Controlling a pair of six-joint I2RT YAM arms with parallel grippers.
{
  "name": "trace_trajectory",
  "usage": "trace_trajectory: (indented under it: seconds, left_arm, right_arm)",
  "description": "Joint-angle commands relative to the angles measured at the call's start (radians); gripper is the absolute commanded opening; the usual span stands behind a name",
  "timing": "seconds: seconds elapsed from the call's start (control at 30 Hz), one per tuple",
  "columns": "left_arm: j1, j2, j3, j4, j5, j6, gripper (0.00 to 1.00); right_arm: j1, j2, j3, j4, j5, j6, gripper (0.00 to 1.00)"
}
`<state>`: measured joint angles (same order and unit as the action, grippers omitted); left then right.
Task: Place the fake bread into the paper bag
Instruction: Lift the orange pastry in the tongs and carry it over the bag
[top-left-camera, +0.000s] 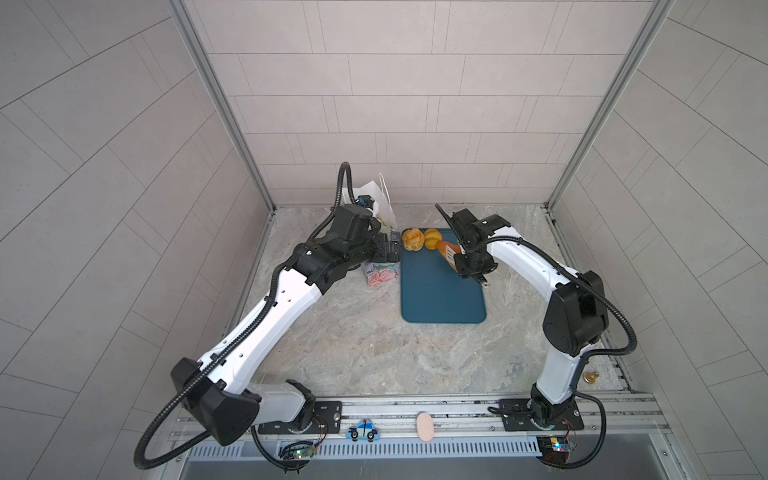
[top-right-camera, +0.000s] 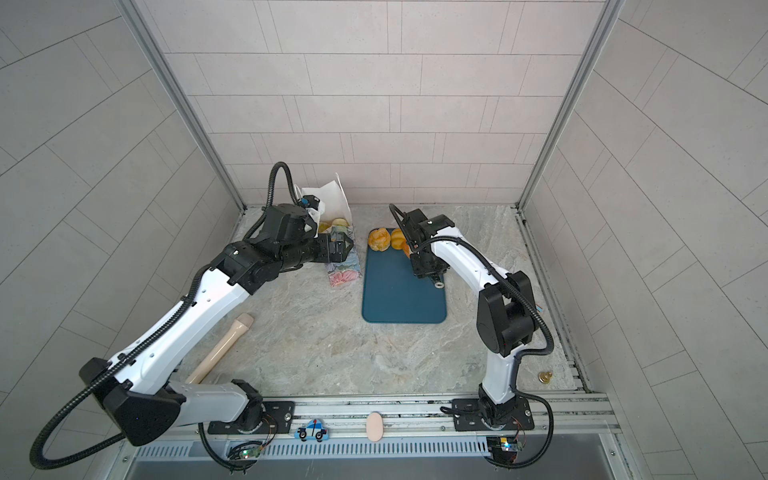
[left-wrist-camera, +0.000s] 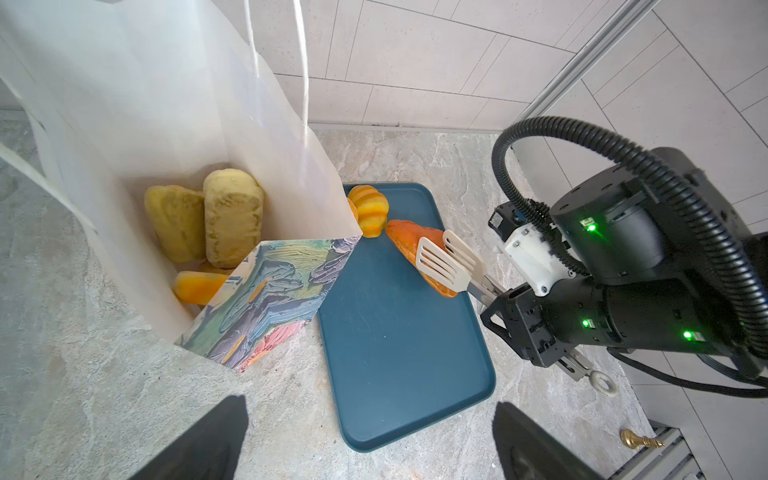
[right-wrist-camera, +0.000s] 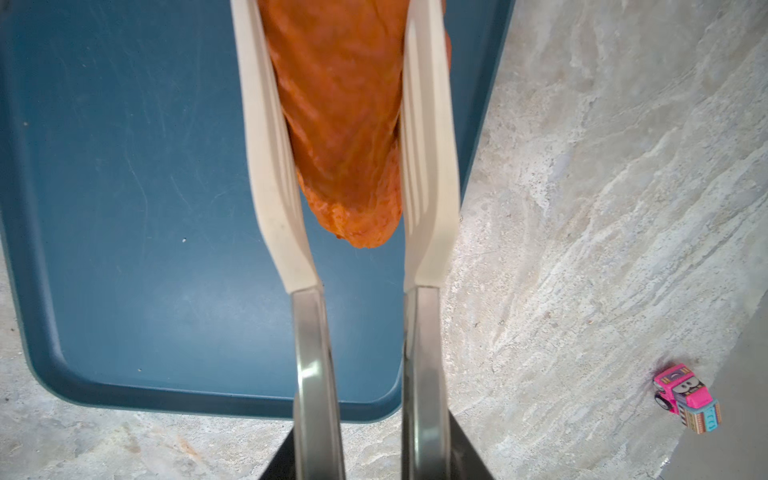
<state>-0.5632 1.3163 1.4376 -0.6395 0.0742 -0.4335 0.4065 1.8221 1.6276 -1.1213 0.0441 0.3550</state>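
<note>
The right pincer (right-wrist-camera: 372, 461) pinches tongs (right-wrist-camera: 309, 332) clamping the orange-brown bread (right-wrist-camera: 340, 104) near the tray's (right-wrist-camera: 124, 208) far right corner, while the left pincer (left-wrist-camera: 370, 440) stands spread by the paper bag (left-wrist-camera: 282, 291).

We see the paper bag (left-wrist-camera: 286, 291) plain white inside and covered outside with thick painted strokes of blue, green, purple and pink; the rolls (left-wrist-camera: 232, 216) are pale yellow. The tray (left-wrist-camera: 395, 353) is dark teal, the croissant (left-wrist-camera: 370, 208) golden yellow with orange stripes, the darker pastry (left-wrist-camera: 409, 239) deep orange-brown, and the tongs (left-wrist-camera: 440, 262) cream-tipped with silver arms. We find the bench (left-wrist-camera: 104, 395) marbled grey-beige and the toy car (right-wrist-camera: 681, 386) pink with turquoise.
</note>
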Motion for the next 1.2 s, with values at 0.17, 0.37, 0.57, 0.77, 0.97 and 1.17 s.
trace_trajectory:
  seconds: [0.17,0.37,0.57,0.77,0.97,1.17]
  left_arm:
    - [0.026,-0.016,0.019,0.002,0.054,-0.002,1.0]
    - [0.045,-0.025,0.042,-0.02,0.08,0.001,1.0]
    - [0.074,-0.029,0.069,-0.041,0.11,0.002,1.0]
    - [0.099,-0.034,0.095,-0.059,0.119,0.011,1.0]
    - [0.14,-0.043,0.115,-0.074,0.137,0.016,1.0]
    - [0.178,-0.048,0.132,-0.082,0.153,0.02,1.0]
  right_arm:
    - [-0.006,-0.1,0.064,-0.005,-0.012,0.012,0.41]
    - [-0.004,-0.131,0.122,-0.006,-0.05,0.015,0.41]
    - [-0.005,-0.152,0.177,0.01,-0.122,0.007,0.41]
    - [-0.005,-0.18,0.204,0.051,-0.201,0.01,0.41]
    - [-0.001,-0.225,0.207,0.113,-0.245,0.022,0.41]
    - [0.007,-0.241,0.232,0.15,-0.281,0.04,0.41]
